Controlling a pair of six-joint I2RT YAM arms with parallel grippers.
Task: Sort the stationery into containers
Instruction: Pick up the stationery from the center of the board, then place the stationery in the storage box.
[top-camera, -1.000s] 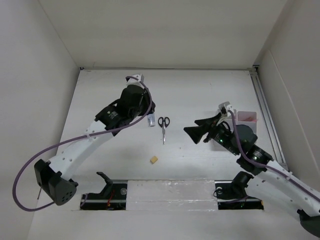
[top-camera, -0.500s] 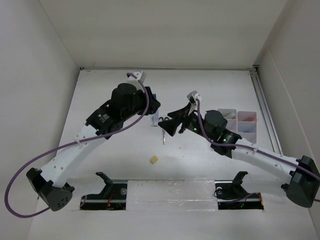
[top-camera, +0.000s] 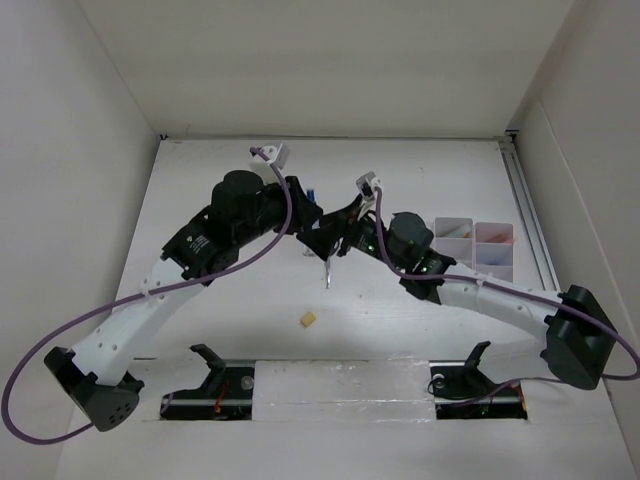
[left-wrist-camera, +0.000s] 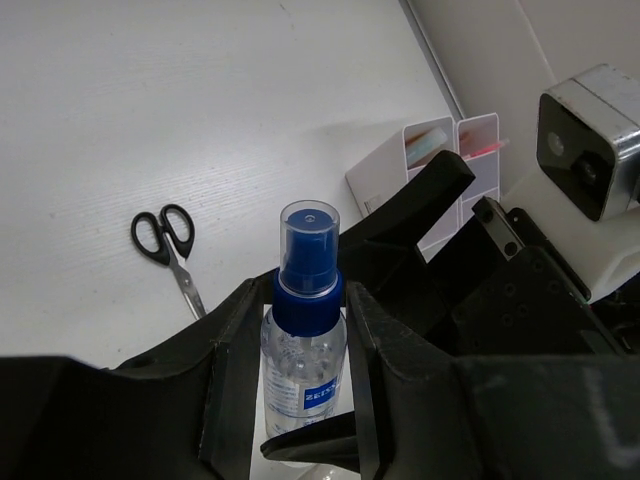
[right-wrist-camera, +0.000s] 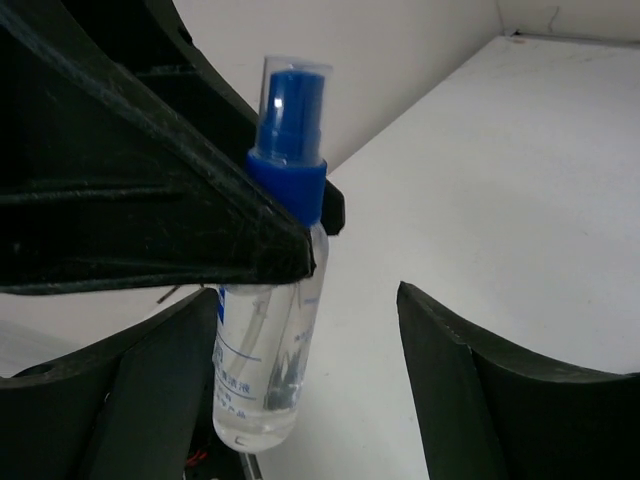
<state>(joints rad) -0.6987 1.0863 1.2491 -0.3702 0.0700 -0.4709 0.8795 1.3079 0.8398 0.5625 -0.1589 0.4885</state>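
Observation:
My left gripper (top-camera: 308, 208) is shut on a clear bottle with a blue cap (left-wrist-camera: 305, 330) and holds it upright. The bottle also shows in the right wrist view (right-wrist-camera: 268, 340), pinched by the left fingers (right-wrist-camera: 150, 200). My right gripper (top-camera: 320, 238) is open, with the bottle's lower body between its jaws, close to its left finger (right-wrist-camera: 150, 390). Black-handled scissors (left-wrist-camera: 165, 238) lie flat on the table; in the top view only their blades (top-camera: 327, 274) show below the right gripper. A small yellow eraser (top-camera: 308, 319) lies nearer the front. The translucent white bins (top-camera: 475, 248) stand at the right.
The bins (left-wrist-camera: 440, 160) hold pinkish items and stand close to the right wall rail (top-camera: 530, 220). The two arms meet over the middle of the table. The right arm's white camera (left-wrist-camera: 590, 140) is close beside the left gripper.
My right arm has swung left from the bins to the left gripper and now has its open jaws around the bottle. The left gripper has shifted slightly right with the bottle.

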